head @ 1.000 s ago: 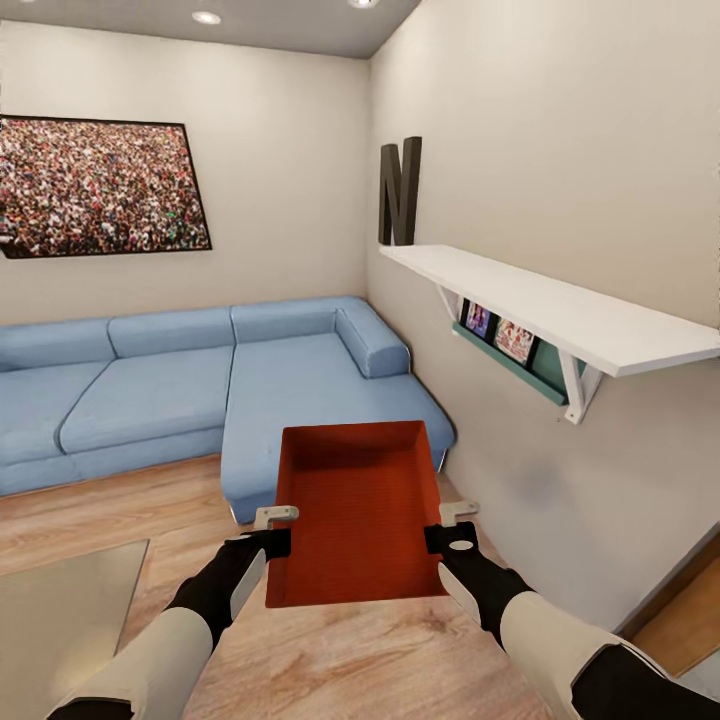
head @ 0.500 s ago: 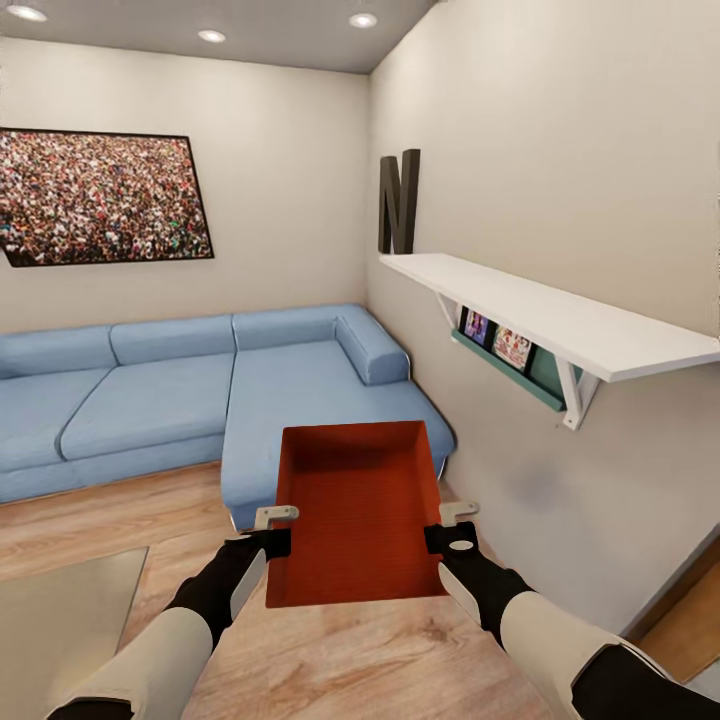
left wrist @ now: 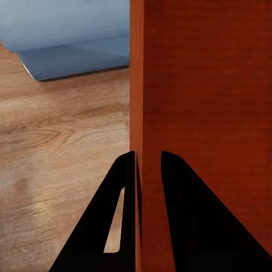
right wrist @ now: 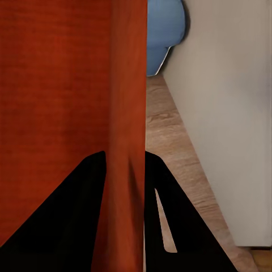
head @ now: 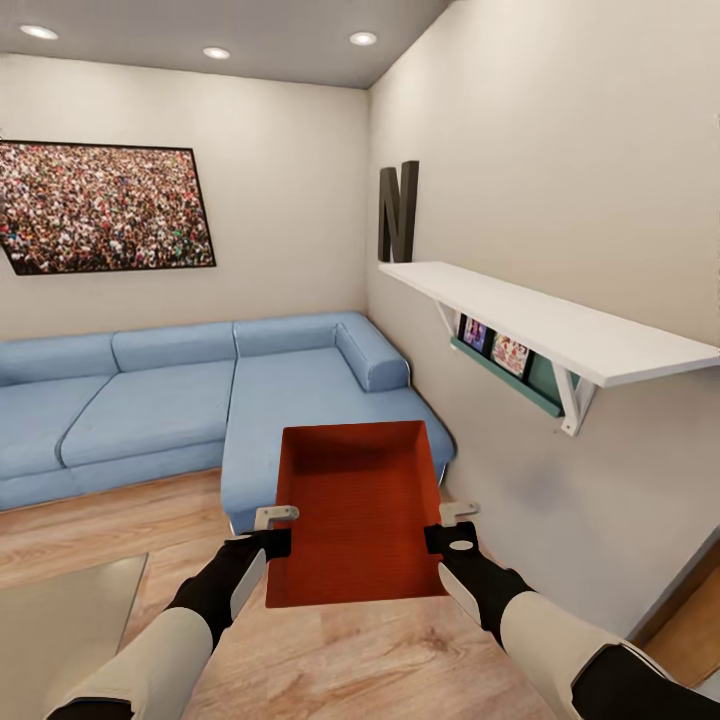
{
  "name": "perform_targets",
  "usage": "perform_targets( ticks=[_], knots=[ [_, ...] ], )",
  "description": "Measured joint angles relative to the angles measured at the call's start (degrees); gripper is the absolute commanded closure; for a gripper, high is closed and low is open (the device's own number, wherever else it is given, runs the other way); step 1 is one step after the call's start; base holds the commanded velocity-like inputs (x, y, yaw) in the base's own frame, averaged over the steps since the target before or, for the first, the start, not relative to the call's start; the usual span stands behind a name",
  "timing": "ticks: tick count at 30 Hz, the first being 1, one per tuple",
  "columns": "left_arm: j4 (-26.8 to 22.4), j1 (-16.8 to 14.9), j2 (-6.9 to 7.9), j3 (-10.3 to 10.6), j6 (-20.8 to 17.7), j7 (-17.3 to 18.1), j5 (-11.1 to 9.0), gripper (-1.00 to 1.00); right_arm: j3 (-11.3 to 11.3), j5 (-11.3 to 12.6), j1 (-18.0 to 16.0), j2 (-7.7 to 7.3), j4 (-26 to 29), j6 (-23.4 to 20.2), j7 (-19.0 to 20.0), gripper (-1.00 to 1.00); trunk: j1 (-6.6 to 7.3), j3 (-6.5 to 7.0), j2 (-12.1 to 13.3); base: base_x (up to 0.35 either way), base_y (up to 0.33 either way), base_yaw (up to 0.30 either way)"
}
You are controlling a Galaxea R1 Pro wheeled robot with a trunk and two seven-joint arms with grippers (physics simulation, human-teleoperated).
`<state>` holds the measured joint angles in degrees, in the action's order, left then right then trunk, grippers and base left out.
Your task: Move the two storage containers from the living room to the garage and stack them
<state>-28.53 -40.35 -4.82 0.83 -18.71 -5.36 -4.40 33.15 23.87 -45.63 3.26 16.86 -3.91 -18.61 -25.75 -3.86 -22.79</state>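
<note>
Bin look: one orange-red rectangular plastic bin (head: 358,510), no lid, low straight walls, fine ribs inside.
Bin place: held up over the light wood floor (head: 380,660), blue corner sofa (head: 215,395) at 12 o'clock.
Left claw (head: 272,530): pinching the bin's wall at 9 o'clock.
Right claw (head: 447,524): pinching the wall at 3 o'clock.
Count: one bin, two claws.

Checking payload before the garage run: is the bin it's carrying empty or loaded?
Empty. The head view shows the orange-red bin's bare ribbed base, nothing inside. The left pincer and right pincer clamp its side walls.
</note>
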Motion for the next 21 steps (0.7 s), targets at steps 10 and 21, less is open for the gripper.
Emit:
perform_targets(
  ticks=[10,21],
  knots=[
    [0.0,0.0,0.01,0.0,0.0,0.0,0.0,1.00,0.0,0.0,0.0,0.01,0.0,0.0,0.0,1.00,0.00,0.92,0.0,0.000,0.000,0.000],
    [0.0,0.0,0.01,0.0,0.0,0.0,0.0,1.00,0.0,0.0,0.0,0.01,0.0,0.0,0.0,1.00,0.00,1.94,0.0,0.000,0.000,0.000]
  ],
)
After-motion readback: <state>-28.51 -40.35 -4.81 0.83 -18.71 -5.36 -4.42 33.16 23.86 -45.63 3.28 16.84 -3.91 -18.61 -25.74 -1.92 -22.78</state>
